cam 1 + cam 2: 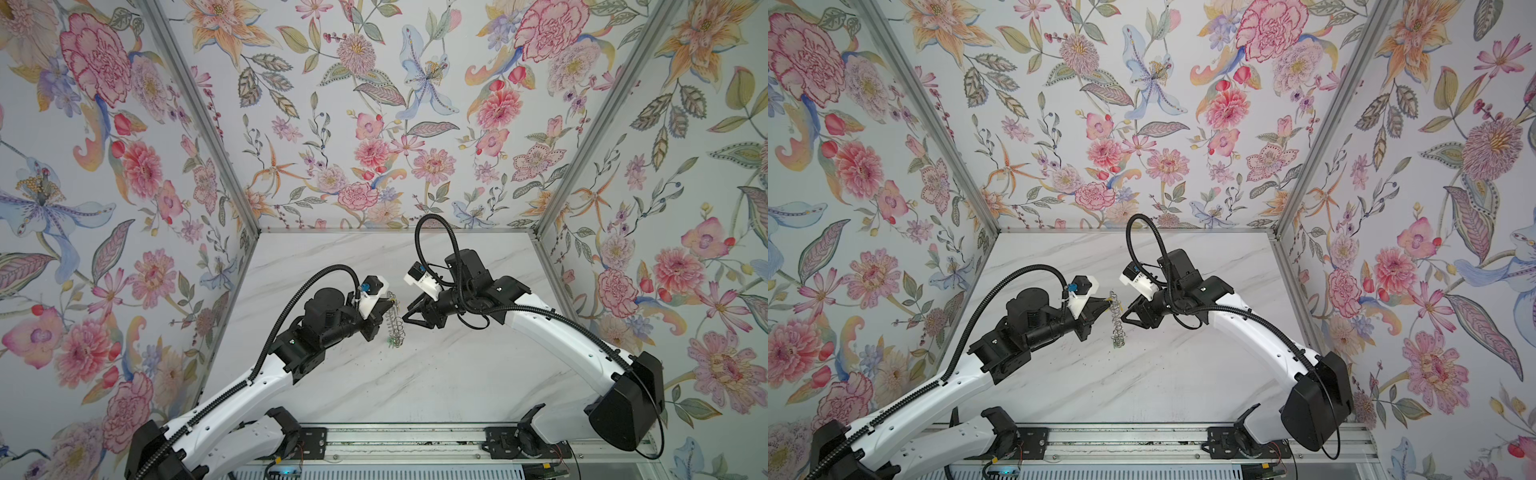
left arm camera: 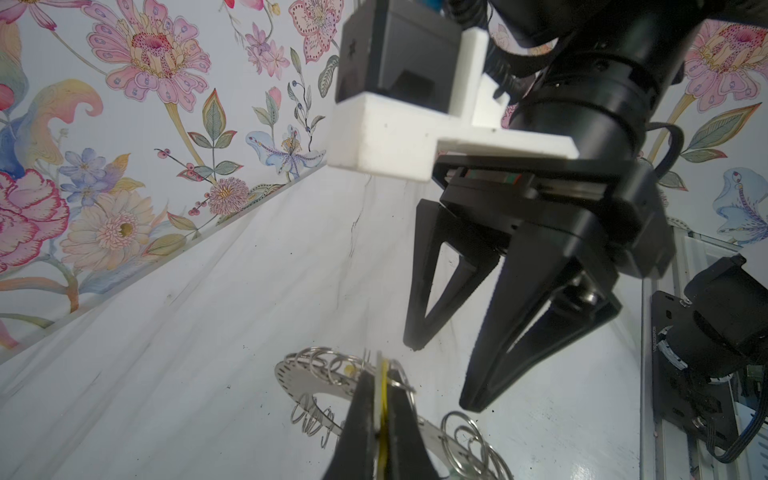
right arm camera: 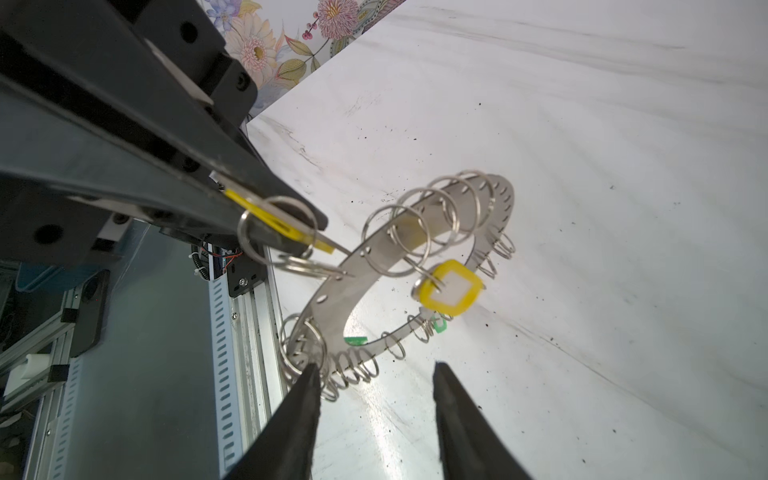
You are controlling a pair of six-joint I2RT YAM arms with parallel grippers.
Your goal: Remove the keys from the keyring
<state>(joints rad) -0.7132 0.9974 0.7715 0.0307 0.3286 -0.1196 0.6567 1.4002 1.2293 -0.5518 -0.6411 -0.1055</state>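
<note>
The left pincer (image 3: 286,232) is closed tight on a yellow tag (image 3: 266,216), its two fingers pinching the tag edge-on in the left wrist view (image 2: 384,399). A wire loop (image 3: 266,232) runs through that tag and joins it to the keyring (image 3: 357,274), a flat grey metal disc with a big round hole, so the keyring hangs from the left pincer above the white marble counter (image 3: 582,208). In both top views the keyring (image 1: 395,322) (image 1: 1118,322) shows edge-on, hanging between the two pincers, its lower end well clear of the counter.

Many bare wire loops fringe the disc's rim. A second yellow tag (image 3: 451,293) with a white centre dangles from a loop on the disc. Two small green tags (image 3: 438,326) (image 3: 355,340) peek out near the disc's lower edge.

The right pincer (image 3: 376,374) stands partly open and holds nothing. One fingertip (image 3: 311,374) sits right by the loops at the disc's lower rim.
</note>
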